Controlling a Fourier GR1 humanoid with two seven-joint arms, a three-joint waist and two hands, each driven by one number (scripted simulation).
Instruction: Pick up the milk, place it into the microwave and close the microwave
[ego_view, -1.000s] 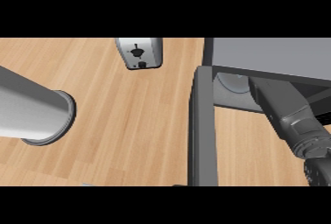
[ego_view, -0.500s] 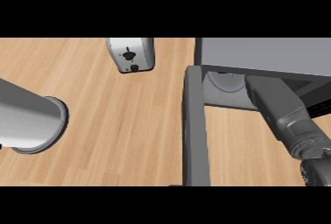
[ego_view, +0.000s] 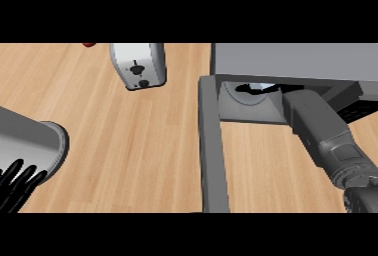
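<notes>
With the right arm (ego_view: 325, 135) reaching deep into the microwave (ego_view: 295, 62), hand and milk partly visible, and the left hand (ego_view: 18, 182) resting spread, the open door (ego_view: 212, 150) risked catching the arm.

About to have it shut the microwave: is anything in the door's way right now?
Yes. The right forearm reaches through the microwave opening, so the open door would swing into it. The right hand is partly visible inside. The left hand is far off at lower left.
</notes>
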